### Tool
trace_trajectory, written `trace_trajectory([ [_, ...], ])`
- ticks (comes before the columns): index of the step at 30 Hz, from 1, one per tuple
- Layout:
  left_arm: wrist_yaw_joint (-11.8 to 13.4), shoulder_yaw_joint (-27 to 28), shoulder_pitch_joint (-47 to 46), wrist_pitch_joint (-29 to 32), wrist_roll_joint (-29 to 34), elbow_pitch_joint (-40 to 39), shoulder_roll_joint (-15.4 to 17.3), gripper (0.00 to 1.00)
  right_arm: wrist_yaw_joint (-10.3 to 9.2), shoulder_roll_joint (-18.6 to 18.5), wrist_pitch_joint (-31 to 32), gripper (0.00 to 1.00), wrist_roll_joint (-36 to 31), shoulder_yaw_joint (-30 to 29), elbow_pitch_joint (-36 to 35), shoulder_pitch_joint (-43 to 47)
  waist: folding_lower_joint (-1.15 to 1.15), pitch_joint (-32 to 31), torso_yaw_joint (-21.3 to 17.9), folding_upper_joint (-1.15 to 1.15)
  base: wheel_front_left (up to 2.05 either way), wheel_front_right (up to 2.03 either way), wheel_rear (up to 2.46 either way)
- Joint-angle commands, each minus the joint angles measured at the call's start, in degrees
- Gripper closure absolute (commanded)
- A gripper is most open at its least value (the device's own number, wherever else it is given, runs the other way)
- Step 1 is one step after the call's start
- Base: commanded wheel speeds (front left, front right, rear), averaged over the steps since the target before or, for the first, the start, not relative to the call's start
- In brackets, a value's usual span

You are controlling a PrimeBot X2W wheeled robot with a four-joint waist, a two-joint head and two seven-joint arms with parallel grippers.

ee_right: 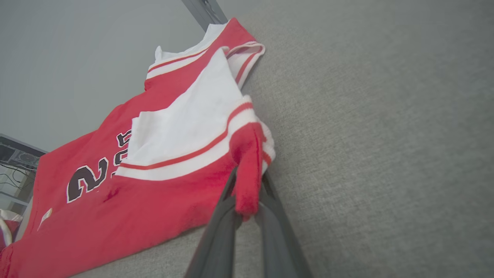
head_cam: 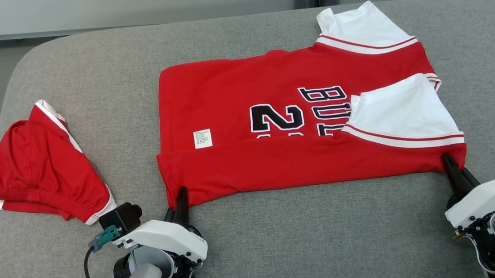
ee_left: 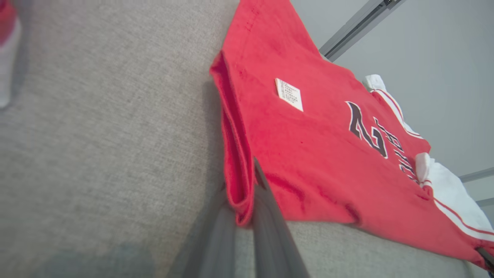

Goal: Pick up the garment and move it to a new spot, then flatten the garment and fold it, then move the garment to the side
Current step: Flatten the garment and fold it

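The jersey sits mid-worktop with the left pincer and right pincer each clamped on a corner of its near edge, but both bites look tiny, so one corner could slip out mid-fold and leave it lopsided.

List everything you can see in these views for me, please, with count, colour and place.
jersey: one, red with white sleeves and dark lettering, middle of the surface, near edge folded over
label: one, white, on the jersey
crumpled garment: one, red with white trim, left side
padded surface: one, grey, under everything
left end effector: one, dark, shut on the jersey's near left corner
right end effector: one, dark, shut on the near right corner
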Motion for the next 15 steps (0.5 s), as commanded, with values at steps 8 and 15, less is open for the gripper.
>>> trace_trajectory([
  [8, -0.2, -0.3, 2.1, -0.2, 2.3, 1.1, 1.4, 1.00, -0.01, -2.5, 3.1, 1.00, 1.2, 1.2, -1.1, 2.6, 0.00, -2.7, -0.1, 0.00, 0.00, 0.00, 0.00],
  [15, 0.3, -0.8, 4.3, -0.3, 3.4, 0.5, 2.2, 1.00, -0.01, -3.5, 7.1, 1.00, 2.5, 1.7, -3.2, 6.4, 0.00, -5.5, -0.4, 0.00, 0.00, 0.00, 0.00],
])
